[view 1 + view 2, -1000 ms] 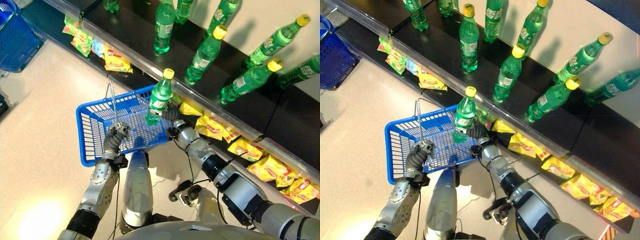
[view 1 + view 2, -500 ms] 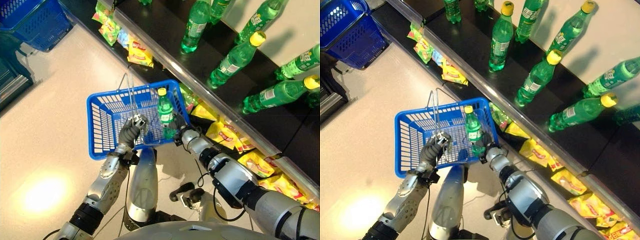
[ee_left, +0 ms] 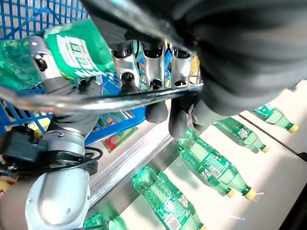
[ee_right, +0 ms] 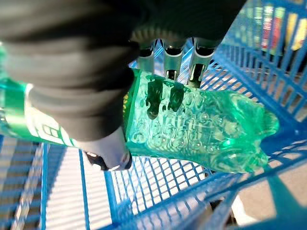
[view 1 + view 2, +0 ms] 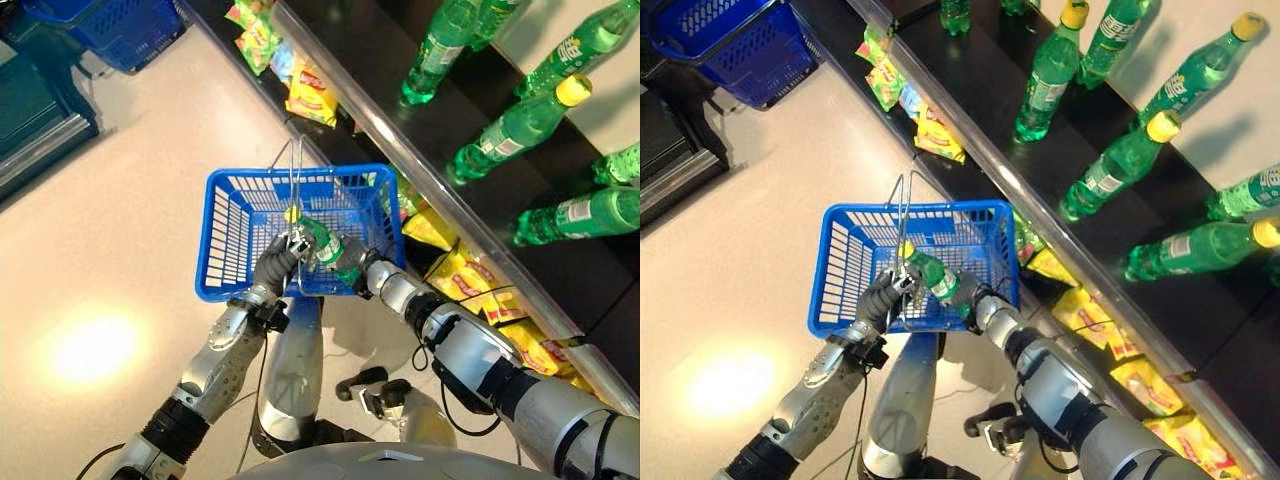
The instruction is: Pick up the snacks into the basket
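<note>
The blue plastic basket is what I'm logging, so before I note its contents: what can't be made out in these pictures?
- Floor of the blue plastic basket: partly hidden in the eye views by the green plastic bottle and both hands.
- Whether the bottle rests on the basket or hangs in the right hand: cannot tell.
- Yellow snack packets: partly under the shelf's metal rail.
- Left hand: curled round the wire handle; palm hidden by its cover.

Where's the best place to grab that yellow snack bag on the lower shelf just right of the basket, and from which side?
Probably the yellow snack bag by its floor-facing edge, coming from the aisle side. It lies flat under the upper shelf edge, so a reach from above looks blocked. Both hands are busy: left hand on the basket handle, right hand on the green bottle.
</note>
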`<state>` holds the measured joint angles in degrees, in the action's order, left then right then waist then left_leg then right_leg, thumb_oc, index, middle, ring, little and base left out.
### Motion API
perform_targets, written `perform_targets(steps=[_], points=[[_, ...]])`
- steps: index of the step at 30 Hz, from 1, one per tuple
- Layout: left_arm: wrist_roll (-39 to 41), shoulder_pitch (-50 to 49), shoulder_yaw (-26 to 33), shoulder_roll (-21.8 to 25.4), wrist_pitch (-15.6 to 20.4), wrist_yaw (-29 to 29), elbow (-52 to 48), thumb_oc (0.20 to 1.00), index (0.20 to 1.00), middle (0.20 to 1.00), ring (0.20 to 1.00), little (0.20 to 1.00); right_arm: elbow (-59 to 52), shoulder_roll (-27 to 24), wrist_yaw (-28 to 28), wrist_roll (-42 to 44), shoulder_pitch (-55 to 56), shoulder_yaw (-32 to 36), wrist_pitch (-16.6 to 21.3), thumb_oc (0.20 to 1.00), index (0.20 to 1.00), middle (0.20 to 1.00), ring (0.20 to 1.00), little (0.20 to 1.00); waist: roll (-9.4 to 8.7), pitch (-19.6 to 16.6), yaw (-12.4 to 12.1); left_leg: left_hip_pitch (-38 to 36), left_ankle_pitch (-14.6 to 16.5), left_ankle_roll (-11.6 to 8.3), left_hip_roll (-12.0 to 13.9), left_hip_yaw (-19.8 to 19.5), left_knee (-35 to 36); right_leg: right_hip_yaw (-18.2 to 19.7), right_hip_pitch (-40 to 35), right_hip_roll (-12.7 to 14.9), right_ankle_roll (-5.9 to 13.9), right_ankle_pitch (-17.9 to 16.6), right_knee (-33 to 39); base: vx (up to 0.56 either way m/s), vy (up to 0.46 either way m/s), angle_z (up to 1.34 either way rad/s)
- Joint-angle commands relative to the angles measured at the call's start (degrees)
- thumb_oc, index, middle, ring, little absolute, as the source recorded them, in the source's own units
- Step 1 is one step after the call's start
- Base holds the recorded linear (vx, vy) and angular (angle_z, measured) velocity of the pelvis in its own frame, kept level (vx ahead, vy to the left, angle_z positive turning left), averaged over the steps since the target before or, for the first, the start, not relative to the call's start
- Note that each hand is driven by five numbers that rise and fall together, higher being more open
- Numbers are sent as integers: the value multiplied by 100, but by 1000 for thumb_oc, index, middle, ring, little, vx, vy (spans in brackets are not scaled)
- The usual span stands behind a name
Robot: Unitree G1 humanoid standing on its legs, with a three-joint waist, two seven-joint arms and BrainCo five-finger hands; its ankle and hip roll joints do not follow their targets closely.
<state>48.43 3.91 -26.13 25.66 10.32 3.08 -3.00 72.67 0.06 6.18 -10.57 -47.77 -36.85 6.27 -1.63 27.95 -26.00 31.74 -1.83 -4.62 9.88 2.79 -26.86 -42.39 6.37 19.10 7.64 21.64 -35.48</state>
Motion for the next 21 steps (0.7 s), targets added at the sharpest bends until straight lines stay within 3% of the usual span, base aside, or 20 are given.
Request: perform_targets(steps=[1,4,6,21], points=[[114,336,-296,-149,327,375,-1270,200,200,200,200,200,-99,434,-64,-292,-298,-17,250,200,200,200,200,200,341,-192,-77,56,823,318,-99,183,-721,-161,926,-165,-33,-1086,10,0,12,6],[155,369,-305,-170,303,362,-1316,200,200,200,200,200,-23,476,-22,-341,-340,24,227,200,200,200,200,200,359,-183,-79,66,820,326,-112,182,-703,-155,952,-146,-30,-1102,7,0,6,1],[177,388,-323,-167,306,338,-1357,200,200,200,200,200,30,456,91,-475,-407,46,204,1000,1000,1000,1000,1000,389,-170,-68,75,820,335,-117,183,-701,-153,978,-121,-33,-1090,-26,1,15,1],[163,361,-328,-171,308,189,-1441,200,200,200,200,200,422,270,369,-620,-581,370,25,1000,1000,1000,1000,1000,405,-86,99,115,839,318,-64,260,-772,-100,1062,-59,-53,-1054,-159,0,0,0]])
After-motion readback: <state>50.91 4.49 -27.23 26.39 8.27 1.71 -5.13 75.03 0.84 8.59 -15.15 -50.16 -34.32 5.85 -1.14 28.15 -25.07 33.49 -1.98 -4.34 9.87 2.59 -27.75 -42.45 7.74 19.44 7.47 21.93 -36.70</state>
